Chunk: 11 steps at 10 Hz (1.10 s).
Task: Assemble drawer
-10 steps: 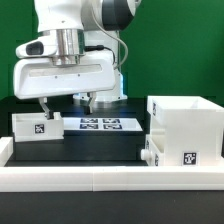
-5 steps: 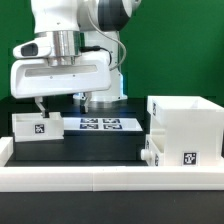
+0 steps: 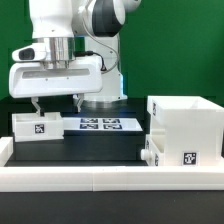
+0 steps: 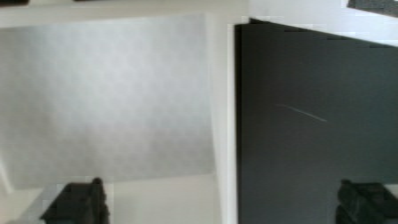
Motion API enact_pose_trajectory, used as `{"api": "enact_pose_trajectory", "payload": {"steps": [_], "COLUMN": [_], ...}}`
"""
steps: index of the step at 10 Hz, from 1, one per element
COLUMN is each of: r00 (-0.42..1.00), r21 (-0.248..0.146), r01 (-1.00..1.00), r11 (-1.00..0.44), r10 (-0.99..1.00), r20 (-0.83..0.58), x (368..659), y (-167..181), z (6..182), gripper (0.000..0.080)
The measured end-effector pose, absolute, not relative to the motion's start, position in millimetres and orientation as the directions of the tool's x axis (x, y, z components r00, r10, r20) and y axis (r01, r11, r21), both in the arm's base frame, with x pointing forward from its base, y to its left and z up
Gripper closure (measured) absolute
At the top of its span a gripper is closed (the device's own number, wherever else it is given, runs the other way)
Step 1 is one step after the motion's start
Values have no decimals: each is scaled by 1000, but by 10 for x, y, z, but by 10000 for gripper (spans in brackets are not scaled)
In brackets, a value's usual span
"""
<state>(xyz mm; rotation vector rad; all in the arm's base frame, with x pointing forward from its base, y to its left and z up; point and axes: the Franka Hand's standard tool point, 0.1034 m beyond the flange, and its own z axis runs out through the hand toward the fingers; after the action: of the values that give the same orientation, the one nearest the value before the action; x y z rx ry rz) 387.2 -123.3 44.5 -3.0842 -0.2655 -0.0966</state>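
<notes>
Gripper (image 3: 57, 102) wide open over a tray (image 3: 38, 126)

White rail (image 3: 80, 180) runs along the front. Behind it, the drawer's housing (image 3: 185, 125) stands at the exterior view's right; the tray sits far left, marker board (image 3: 100, 124) between them. Above the tray's edge the fingers (image 4: 75, 200) hang spread, gripping nothing.

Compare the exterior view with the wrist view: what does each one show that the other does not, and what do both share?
Only the exterior view shows the tall housing, the low rail and the arm. Only the wrist view shows the small tray from above, with its inner floor visible and its side wall running between the fingers. Both show that tray, the open gripper above it, the black table and the marker board.
</notes>
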Motion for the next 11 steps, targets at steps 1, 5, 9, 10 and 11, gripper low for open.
{"api": "enact_pose_trajectory", "payload": {"steps": [1,5,9,10,11], "r00": [983,983,978,974,969], "r21": [-39,-29,-14,-6,9], "r01": [172,176,199,213,232], "r11": [-984,-984,-980,-977,-973], "r10": [169,174,197,212,232], "r20": [66,61,68,76,89], "x": [3872,3627,3435,3438,3459], "y": [-1233,-1244,-1284,-1288,-1275], "z": [444,307,78,58,48], "gripper": [151,151,151,151,151]}}
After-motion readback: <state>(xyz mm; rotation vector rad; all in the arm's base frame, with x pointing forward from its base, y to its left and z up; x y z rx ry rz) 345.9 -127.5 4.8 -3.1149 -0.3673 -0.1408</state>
